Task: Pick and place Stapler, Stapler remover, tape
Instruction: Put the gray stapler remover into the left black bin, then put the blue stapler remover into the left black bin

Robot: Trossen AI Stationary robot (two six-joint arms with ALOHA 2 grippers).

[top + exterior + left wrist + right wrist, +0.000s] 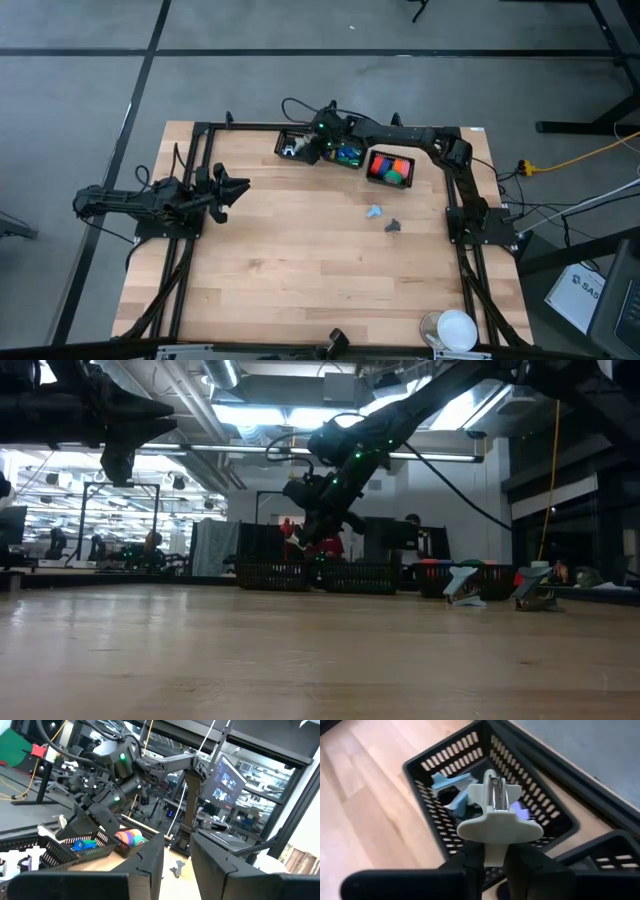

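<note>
My right gripper reaches along the table's far edge and is shut on a cream claw-shaped staple remover. It holds the remover over the leftmost black basket, where pale blue and lilac removers lie. The middle basket holds blue and green staplers. The right basket holds red, orange and green tape rolls. A pale blue remover and a dark grey one lie on the bare wood. My left gripper waits mostly shut at the table's left side. My right gripper pinches the cream remover between its two fingers at the narrow rear end, just behind the broad wing-shaped grips. The fingers slant down from the table's right. The remover's metal claws point away from the fingers, down into the basket.
The three baskets stand in a row along the far edge, inside the black frame around the table. A white round cup sits at the near right corner. The wood between the two arms is open apart from the two loose removers.
</note>
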